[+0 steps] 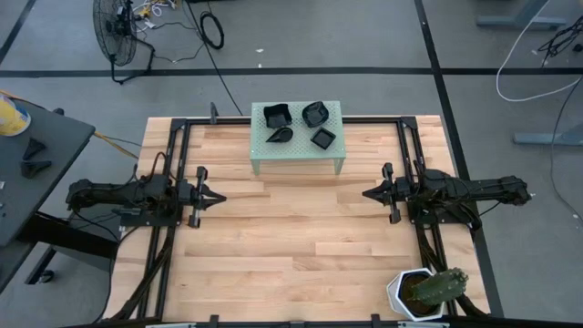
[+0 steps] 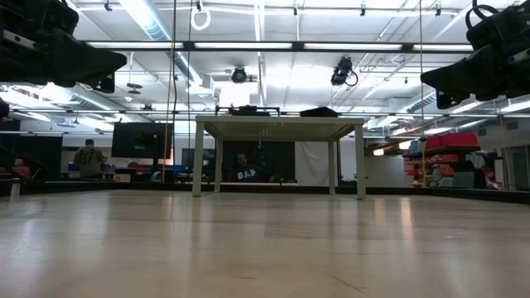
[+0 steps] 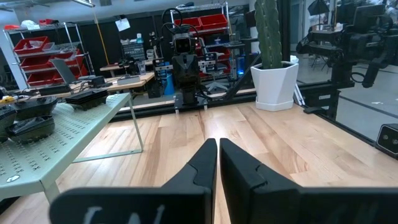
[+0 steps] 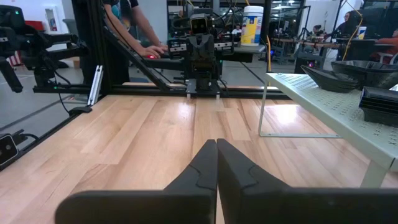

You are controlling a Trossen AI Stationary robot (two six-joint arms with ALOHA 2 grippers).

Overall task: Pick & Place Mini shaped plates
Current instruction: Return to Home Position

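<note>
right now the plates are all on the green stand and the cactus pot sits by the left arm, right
No: the high view shows the cactus pot by the right arm. The plates are indeed all on the green stand.

In the upper middle of the high view, the wavy-edged square plate (image 1: 277,116) sits at the upper left of the pale green stand (image 1: 301,157). The rounded wavy plate (image 1: 315,113) is at its upper right, the leaf plate (image 1: 281,135) at lower left and the small square plate (image 1: 322,138) at lower right. All are glossy black with raised rims, rim-up, each in its own quarter.
</note>
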